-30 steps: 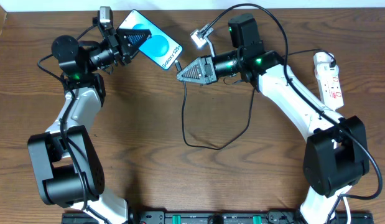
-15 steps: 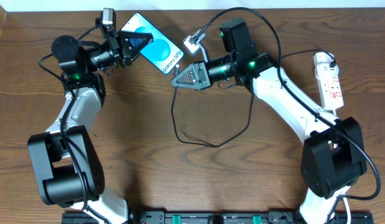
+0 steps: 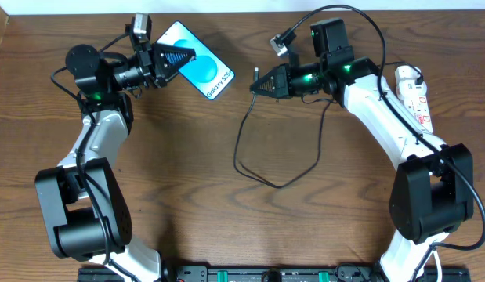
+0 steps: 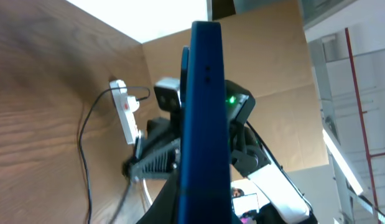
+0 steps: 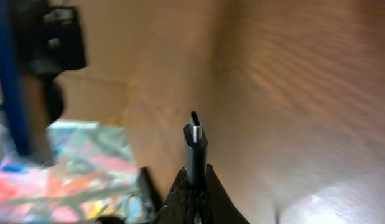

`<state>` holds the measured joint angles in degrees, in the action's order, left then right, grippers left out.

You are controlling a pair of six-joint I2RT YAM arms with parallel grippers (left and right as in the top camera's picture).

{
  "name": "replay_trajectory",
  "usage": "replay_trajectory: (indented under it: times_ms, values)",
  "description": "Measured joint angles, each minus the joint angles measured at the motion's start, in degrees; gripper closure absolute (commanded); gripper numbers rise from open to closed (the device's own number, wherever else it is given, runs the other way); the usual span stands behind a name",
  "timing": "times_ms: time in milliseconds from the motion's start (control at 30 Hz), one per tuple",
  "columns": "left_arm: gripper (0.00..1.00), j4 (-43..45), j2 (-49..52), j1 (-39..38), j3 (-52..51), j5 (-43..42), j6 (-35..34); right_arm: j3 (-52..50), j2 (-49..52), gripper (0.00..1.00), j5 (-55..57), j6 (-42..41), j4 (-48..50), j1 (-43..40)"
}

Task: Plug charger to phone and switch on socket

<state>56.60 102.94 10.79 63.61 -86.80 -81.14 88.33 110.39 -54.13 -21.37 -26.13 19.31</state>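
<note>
Brown wooden table [image 3: 187, 204], narrow white power strip [image 3: 415, 100] at its right edge, light blue smartphone [image 3: 207, 72] clamped in left gripper [image 3: 189, 56], thin black charger cable [image 3: 240, 149] looping on the wood, its connector tip [image 5: 195, 144] pinched by right gripper [image 3: 255, 84], near the smartphone's lower end, not touching

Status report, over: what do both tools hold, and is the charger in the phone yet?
Left tool shut on phone. Right tool shut on charger tip, aimed at phone, not yet plugged. Nothing between them; socket untouched.

Dark brown wood-grain table [image 3: 187, 172]. Brown cardboard panel [image 4: 273, 56] stands past the table edge. Bright strip light [image 4: 334, 154] high, right side.
</note>
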Motion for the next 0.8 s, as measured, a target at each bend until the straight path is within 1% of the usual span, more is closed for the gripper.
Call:
replay_trajectory:
  times_ms: [33, 100, 200, 333, 500, 667, 800]
  values:
    - [0.93, 0.0, 0.0, 0.0, 0.0, -0.3, 0.0, 0.0, 0.0, 0.81, 1.2, 0.2, 1.7, 0.0]
    - [0.93, 0.0, 0.0, 0.0, 0.0, -0.4, 0.0, 0.0, 0.0, 0.74, 2.6, -0.5, 5.3, 0.0]
    - [0.93, 0.0, 0.0, -0.2, 0.0, -0.6, 0.0, 0.3, 0.0, 0.68, 4.3, -2.3, 8.6, 0.0]
    - [0.93, 0.0, 0.0, -1.5, 0.0, -0.6, 0.1, 1.9, 0.0, 0.69, 8.0, -3.4, 7.0, 0.2]
    - [0.93, -1.7, 0.0, -4.6, -0.6, -0.7, 0.8, 6.7, 0.0, 0.69, 14.1, -1.7, -2.0, 1.9]
    - [0.93, -10.6, 0.0, -7.2, -2.6, 0.7, 5.1, 13.3, 0.0, 0.72, 23.1, 4.6, -13.9, 5.3]
    - [0.93, -17.5, 0.1, -7.7, -3.6, 2.8, 9.6, 16.8, 0.0, 0.74, 28.5, 9.4, -18.6, 7.2]
